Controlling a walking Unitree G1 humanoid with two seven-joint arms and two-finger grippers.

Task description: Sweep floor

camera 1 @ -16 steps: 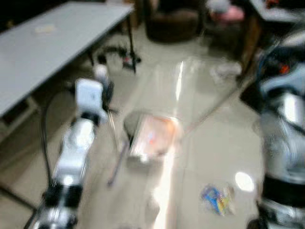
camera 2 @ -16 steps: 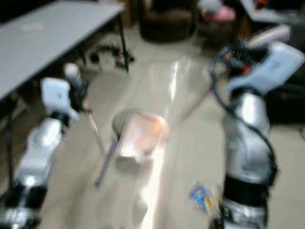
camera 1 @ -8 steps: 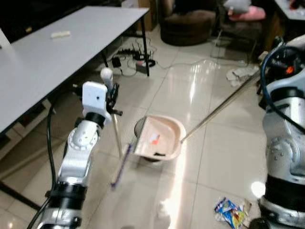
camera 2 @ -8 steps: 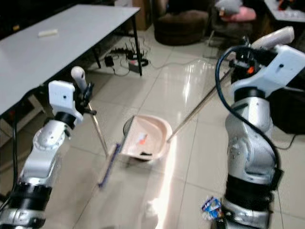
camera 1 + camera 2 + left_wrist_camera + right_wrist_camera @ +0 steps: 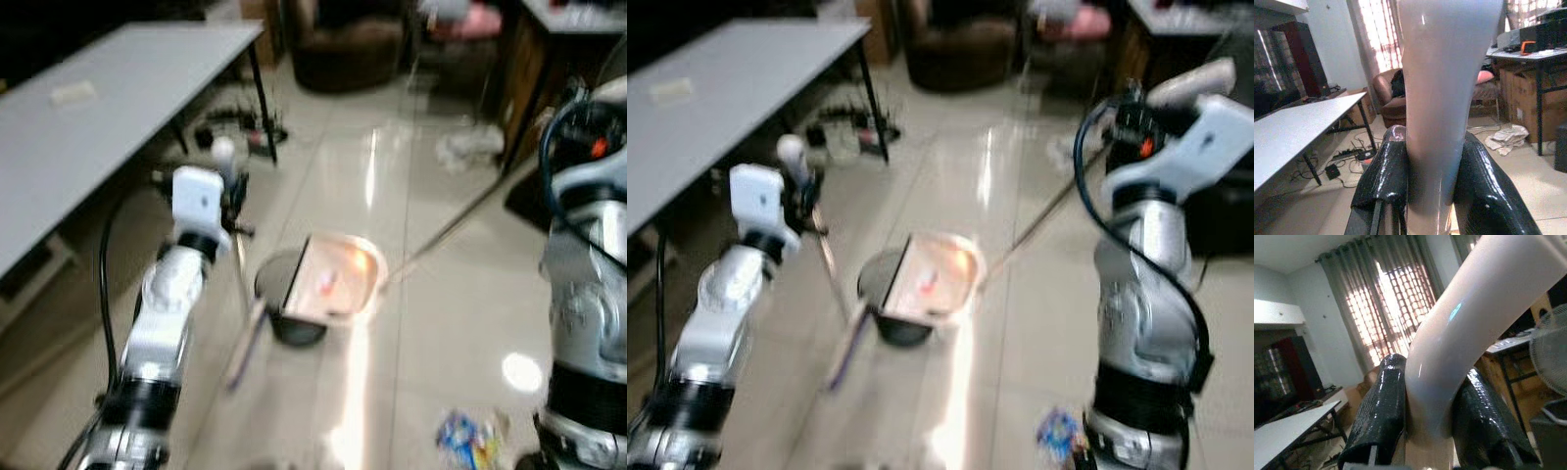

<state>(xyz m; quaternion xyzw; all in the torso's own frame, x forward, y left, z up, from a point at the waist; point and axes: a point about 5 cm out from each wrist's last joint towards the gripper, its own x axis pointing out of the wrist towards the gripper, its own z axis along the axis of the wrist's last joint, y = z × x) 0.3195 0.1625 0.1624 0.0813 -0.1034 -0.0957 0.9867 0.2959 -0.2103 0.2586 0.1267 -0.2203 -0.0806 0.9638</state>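
My left gripper [image 5: 1432,138] is shut on the white broom handle [image 5: 224,150], raised at the left of the floor. The thin broom stick slants down to the brush [image 5: 245,345] on the tiles. Just right of the brush, a pink dustpan [image 5: 335,278] rests over a dark round thing [image 5: 282,319]. The dustpan's long thin handle [image 5: 1038,223] rises to the upper right, where my right gripper [image 5: 1432,367] is shut on its curved white grip. A colourful wrapper [image 5: 465,436] lies on the floor near my right side.
A long grey table [image 5: 88,127] runs along the left, with cables and a power strip [image 5: 240,132] by its leg. A brown armchair [image 5: 348,49] stands at the back. Crumpled white stuff [image 5: 468,147] lies by dark furniture at the right. Glossy tiles stretch between.
The whole picture has shifted and blurred, so the camera moved. Both grippers keep their holds, and the broom and dustpan stay together at mid-floor.
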